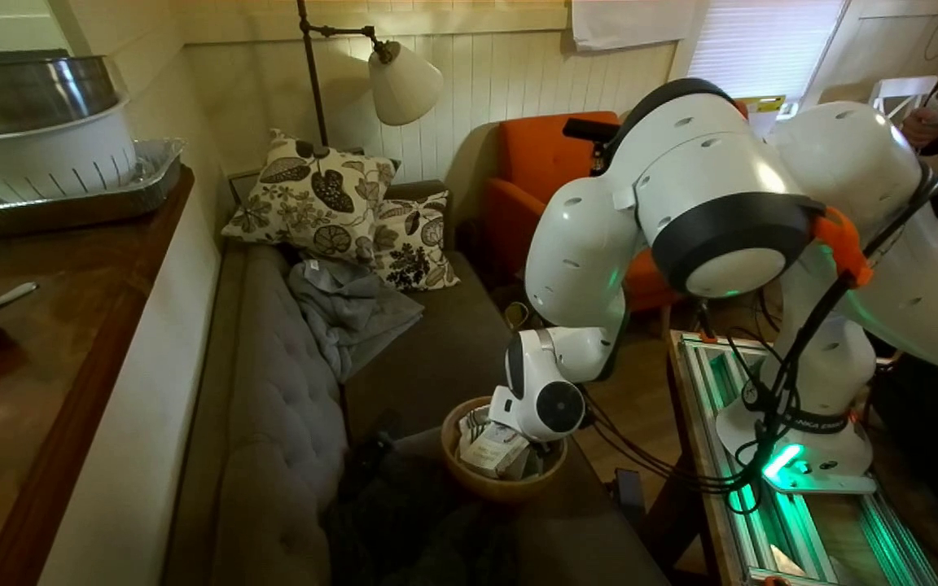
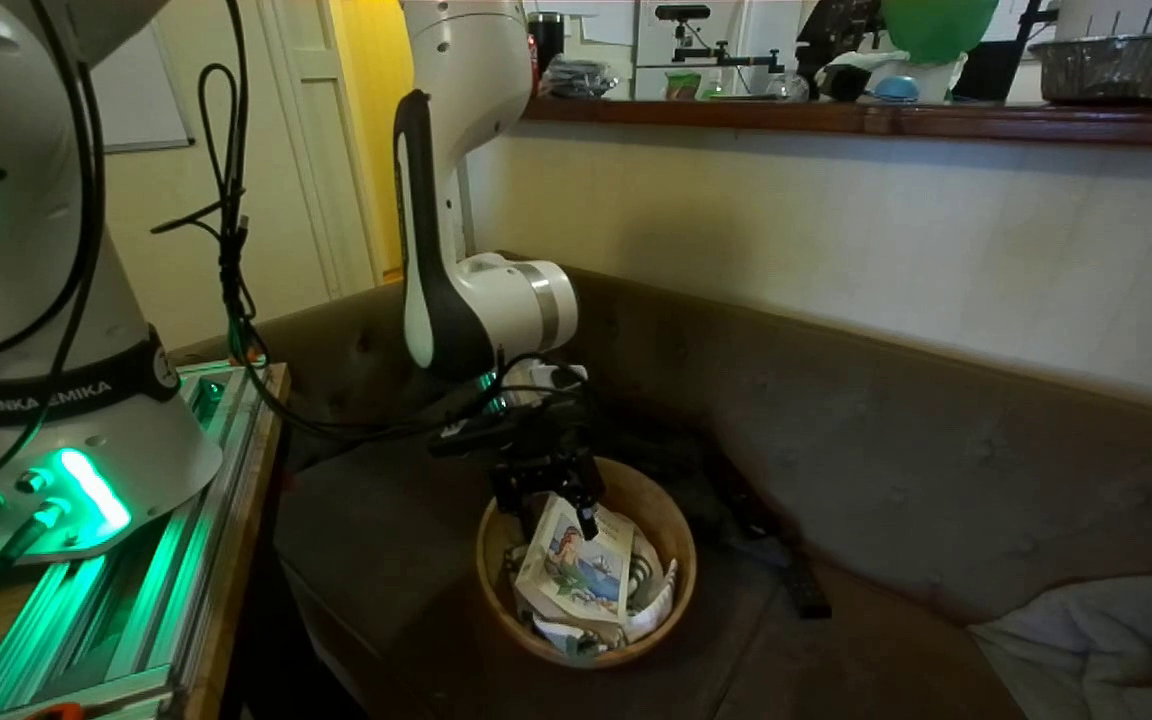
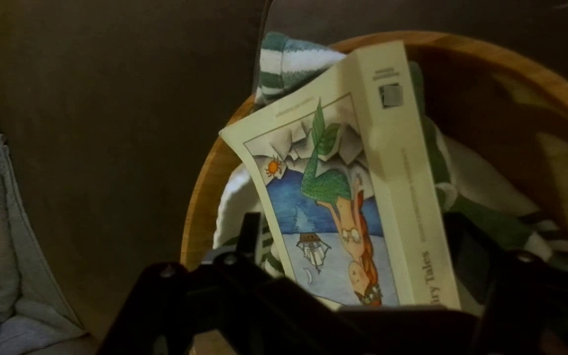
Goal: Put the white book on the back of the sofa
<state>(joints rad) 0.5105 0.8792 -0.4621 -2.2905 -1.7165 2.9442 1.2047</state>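
The white book (image 1: 495, 450) sits inside a wooden bowl (image 1: 507, 490) in an exterior view; the back of the sofa (image 1: 219, 391) runs well apart, across the bowl from the robot's base (image 1: 831, 449). In an exterior view, the gripper (image 2: 554, 518) points down over the bowl. The wrist view shows its 2 fingers (image 3: 250, 237) wide apart over the bowl, the book between them, tilted on striped cloth (image 3: 301, 61).

Home living room, tufted sofa (image 1: 278, 439), patterned cushions (image 1: 318, 195), orange armchair (image 1: 554, 155), shaded lamp (image 1: 405, 85)
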